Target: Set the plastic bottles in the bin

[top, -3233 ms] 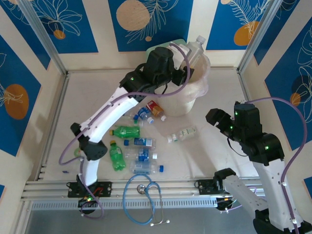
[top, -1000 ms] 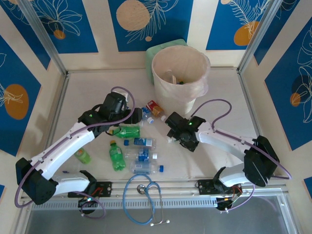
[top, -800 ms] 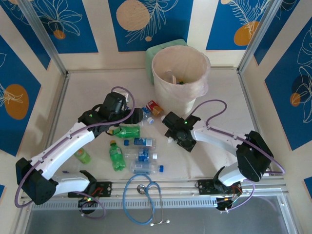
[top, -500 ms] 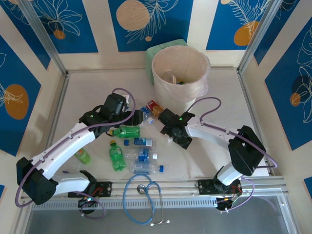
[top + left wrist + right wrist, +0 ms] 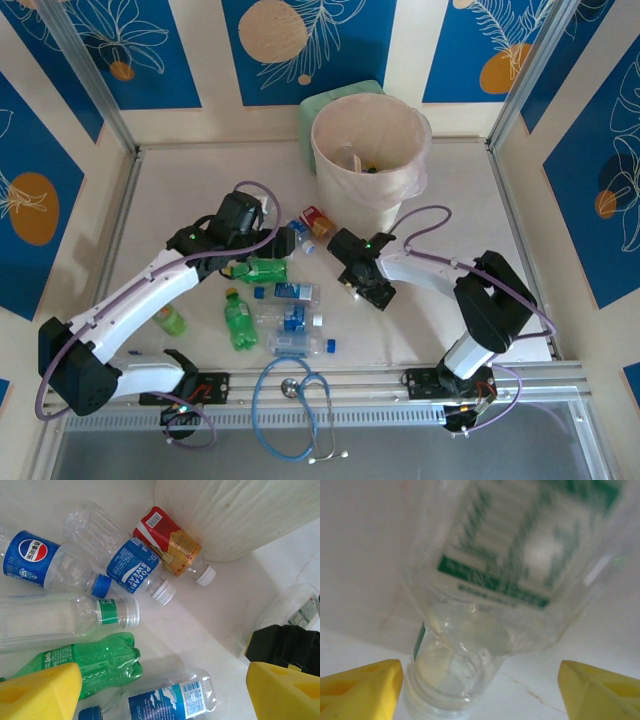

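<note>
The bin point(image 5: 370, 150) stands at the back of the table with a few items inside. Several plastic bottles lie in front of it. My left gripper point(image 5: 276, 242) hovers open over them; between its yellow fingertips point(image 5: 40, 690) lie a green bottle point(image 5: 85, 662) and a clear blue-labelled bottle point(image 5: 170, 702), neither touched. Beyond them are a red-labelled bottle point(image 5: 167, 542) and a blue Pocari bottle point(image 5: 132, 570). My right gripper point(image 5: 360, 277) is low on the table, open. Its fingers straddle the neck of a clear green-labelled bottle point(image 5: 520, 555), with a gap left on the right side.
A pale green box point(image 5: 320, 100) sits behind the bin. A blue-tubed stethoscope point(image 5: 295, 400) lies on the near rail. Two more green bottles point(image 5: 238, 322) point(image 5: 170, 320) lie at the near left. The bin wall point(image 5: 240, 515) is close behind the bottle pile.
My right gripper came down to the clear bottle's neck and its jaws narrowed a little. The left gripper, earlier up at the bin, has moved down over the pile.
</note>
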